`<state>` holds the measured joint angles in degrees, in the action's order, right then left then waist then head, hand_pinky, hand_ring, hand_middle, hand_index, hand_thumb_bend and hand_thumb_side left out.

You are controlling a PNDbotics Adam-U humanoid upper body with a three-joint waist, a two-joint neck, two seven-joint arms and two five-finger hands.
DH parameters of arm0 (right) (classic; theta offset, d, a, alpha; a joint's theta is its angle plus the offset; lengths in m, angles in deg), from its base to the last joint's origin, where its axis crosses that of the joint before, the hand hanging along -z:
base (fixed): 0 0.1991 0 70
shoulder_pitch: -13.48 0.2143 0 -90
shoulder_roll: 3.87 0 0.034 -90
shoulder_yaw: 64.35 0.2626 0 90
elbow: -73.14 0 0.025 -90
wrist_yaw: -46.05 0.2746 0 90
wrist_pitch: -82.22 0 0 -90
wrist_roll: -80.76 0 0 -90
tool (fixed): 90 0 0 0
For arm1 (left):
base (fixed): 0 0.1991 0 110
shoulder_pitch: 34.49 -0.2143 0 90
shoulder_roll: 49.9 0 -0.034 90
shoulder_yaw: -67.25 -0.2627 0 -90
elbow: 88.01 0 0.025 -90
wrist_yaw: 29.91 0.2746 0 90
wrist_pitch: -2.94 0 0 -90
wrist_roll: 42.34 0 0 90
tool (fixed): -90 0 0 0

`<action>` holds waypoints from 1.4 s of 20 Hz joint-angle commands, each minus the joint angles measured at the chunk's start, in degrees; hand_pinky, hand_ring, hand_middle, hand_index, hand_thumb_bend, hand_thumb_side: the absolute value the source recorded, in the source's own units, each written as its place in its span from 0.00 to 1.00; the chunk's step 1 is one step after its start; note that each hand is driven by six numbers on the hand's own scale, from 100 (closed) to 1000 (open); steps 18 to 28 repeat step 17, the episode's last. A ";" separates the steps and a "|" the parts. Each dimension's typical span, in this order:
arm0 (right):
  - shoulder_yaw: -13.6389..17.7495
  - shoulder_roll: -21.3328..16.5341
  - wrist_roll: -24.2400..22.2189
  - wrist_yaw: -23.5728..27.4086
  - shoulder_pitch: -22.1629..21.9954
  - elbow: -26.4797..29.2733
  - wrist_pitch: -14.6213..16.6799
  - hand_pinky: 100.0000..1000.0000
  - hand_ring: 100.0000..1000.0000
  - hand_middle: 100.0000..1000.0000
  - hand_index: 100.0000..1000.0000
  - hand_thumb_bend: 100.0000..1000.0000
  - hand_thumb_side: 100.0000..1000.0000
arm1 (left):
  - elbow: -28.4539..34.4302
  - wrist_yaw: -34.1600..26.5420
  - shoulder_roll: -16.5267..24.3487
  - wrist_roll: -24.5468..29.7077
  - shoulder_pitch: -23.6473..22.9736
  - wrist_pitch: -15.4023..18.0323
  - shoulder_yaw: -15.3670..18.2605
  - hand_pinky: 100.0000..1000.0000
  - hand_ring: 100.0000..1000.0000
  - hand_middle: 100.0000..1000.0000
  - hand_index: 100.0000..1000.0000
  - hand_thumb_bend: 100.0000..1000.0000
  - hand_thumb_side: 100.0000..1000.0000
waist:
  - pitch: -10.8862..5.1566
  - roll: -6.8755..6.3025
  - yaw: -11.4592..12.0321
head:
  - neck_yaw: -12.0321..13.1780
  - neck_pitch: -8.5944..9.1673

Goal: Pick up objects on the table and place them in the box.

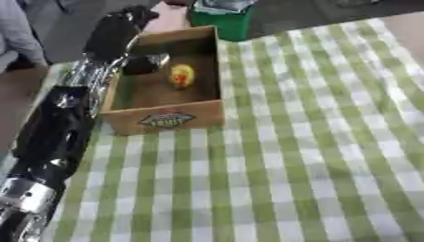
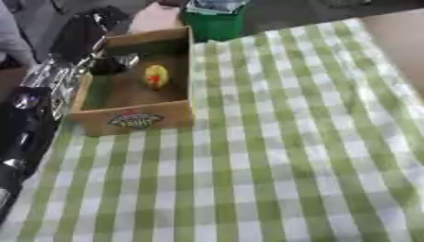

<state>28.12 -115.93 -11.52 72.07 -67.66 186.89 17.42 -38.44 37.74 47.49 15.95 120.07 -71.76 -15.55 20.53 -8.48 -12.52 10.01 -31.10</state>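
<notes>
Cardboard box [image 1: 165, 118], one only, stands at the table's left part on the green-and-white checked cloth [image 1: 290, 165]. One yellow object with a red mark [image 1: 182, 75] lies inside it, just right of the left hand [image 1: 147, 63], which reaches over the box's left wall; whether its fingers are apart or curled cannot be told. One green bin [image 2: 214, 21] sits beyond the hand.

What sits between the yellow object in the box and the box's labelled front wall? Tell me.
Nothing: only bare box floor lies between the yellow object and the labelled front wall of the box. The left eye view shows it best.
</notes>
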 commanded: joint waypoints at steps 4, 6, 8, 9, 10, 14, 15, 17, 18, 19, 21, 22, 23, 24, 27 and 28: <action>1.72 -1.66 1.46 0.47 -1.38 0.84 0.22 0.63 0.55 0.51 0.75 0.00 0.41 | 12.53 -24.89 5.64 -7.74 -3.37 1.54 -0.25 0.51 0.62 0.64 0.86 0.34 1.00 | -2.56 1.22 1.69 | -1.95 -2.24; 2.25 -1.50 1.99 0.59 -2.05 0.84 0.43 0.63 0.55 0.52 0.75 0.00 0.41 | 17.44 -32.47 6.99 -7.23 -6.05 1.30 -0.55 0.51 0.60 0.61 0.85 0.30 0.99 | -2.98 1.70 2.47 | -2.35 -3.06; 2.73 -1.29 2.46 0.73 -2.68 0.84 0.66 0.63 0.55 0.52 0.75 0.00 0.41 | 22.61 -39.88 8.27 -6.00 -8.76 0.82 -0.76 0.52 0.58 0.58 0.84 0.27 0.96 | -3.33 2.21 3.20 | -2.67 -3.88; 2.99 -1.09 2.71 0.77 -3.06 0.84 0.76 0.63 0.55 0.52 0.75 0.00 0.41 | 25.14 -43.48 8.82 -5.03 -10.06 0.47 -0.92 0.52 0.58 0.58 0.83 0.27 0.96 | -3.50 2.51 3.61 | -2.89 -4.24; 3.20 -0.93 2.93 0.80 -3.34 0.84 0.82 0.63 0.55 0.52 0.75 0.00 0.41 | 27.37 -46.60 9.29 -4.01 -11.16 0.10 -1.00 0.51 0.57 0.56 0.82 0.24 0.93 | -3.66 2.76 3.96 | -2.98 -4.56; 3.99 -0.26 3.65 1.09 -4.37 0.84 1.19 0.63 0.55 0.52 0.75 0.00 0.41 | 37.04 -59.43 9.54 -2.42 -15.58 -2.94 0.68 0.48 0.51 0.51 0.80 0.06 0.78 | -4.28 3.99 5.43 | -3.17 -5.49; 4.25 -0.06 3.88 1.17 -4.71 0.84 1.32 0.63 0.55 0.52 0.75 0.00 0.41 | 39.77 -62.67 9.30 -2.60 -16.73 -4.00 1.35 0.47 0.50 0.50 0.79 0.03 0.76 | -4.45 4.33 5.89 | -3.34 -5.62; 4.72 0.33 4.34 1.29 -5.27 0.84 1.59 0.63 0.55 0.52 0.75 0.00 0.41 | 44.98 -67.08 8.82 -3.29 -19.17 -5.76 2.70 0.47 0.49 0.50 0.79 0.00 0.71 | -4.67 4.91 6.74 | -3.75 -5.72; 4.72 0.33 4.34 1.29 -5.27 0.84 1.59 0.63 0.55 0.52 0.75 0.00 0.41 | 44.98 -67.08 8.82 -3.29 -19.17 -5.76 2.70 0.47 0.49 0.50 0.79 0.00 0.71 | -4.67 4.91 6.74 | -3.75 -5.72; 4.72 0.33 4.34 1.29 -5.27 0.84 1.59 0.63 0.55 0.52 0.75 0.00 0.41 | 44.98 -67.08 8.82 -3.29 -19.17 -5.76 2.70 0.47 0.49 0.50 0.79 0.00 0.71 | -4.67 4.91 6.74 | -3.75 -5.72; 4.72 0.33 4.34 1.29 -5.27 0.84 1.59 0.63 0.55 0.52 0.75 0.00 0.41 | 44.98 -67.08 8.82 -3.29 -19.17 -5.76 2.70 0.47 0.49 0.50 0.79 0.00 0.71 | -4.67 4.91 6.74 | -3.75 -5.72; 4.72 0.33 4.34 1.29 -5.27 0.84 1.59 0.63 0.55 0.52 0.75 0.00 0.41 | 44.98 -67.08 8.82 -3.29 -19.17 -5.76 2.70 0.47 0.49 0.50 0.79 0.00 0.71 | -4.67 4.91 6.74 | -3.75 -5.72; 4.72 0.33 4.34 1.29 -5.27 0.84 1.59 0.63 0.55 0.52 0.75 0.00 0.41 | 44.98 -67.08 8.82 -3.29 -19.17 -5.76 2.70 0.47 0.49 0.50 0.79 0.00 0.71 | -4.67 4.91 6.74 | -3.75 -5.72; 4.72 0.33 4.34 1.29 -5.27 0.84 1.59 0.63 0.55 0.52 0.75 0.00 0.41 | 44.98 -67.08 8.82 -3.29 -19.17 -5.76 2.70 0.47 0.49 0.50 0.79 0.00 0.71 | -4.67 4.91 6.74 | -3.75 -5.72; 4.72 0.33 4.34 1.29 -5.27 0.84 1.59 0.63 0.55 0.52 0.75 0.00 0.41 | 44.98 -67.08 8.82 -3.29 -19.17 -5.76 2.70 0.47 0.49 0.50 0.79 0.00 0.71 | -4.67 4.91 6.74 | -3.75 -5.72; 4.72 0.33 4.34 1.29 -5.27 0.84 1.59 0.63 0.55 0.52 0.75 0.00 0.41 | 44.98 -67.08 8.82 -3.29 -19.17 -5.76 2.70 0.47 0.49 0.50 0.79 0.00 0.71 | -4.67 4.91 6.74 | -3.75 -5.72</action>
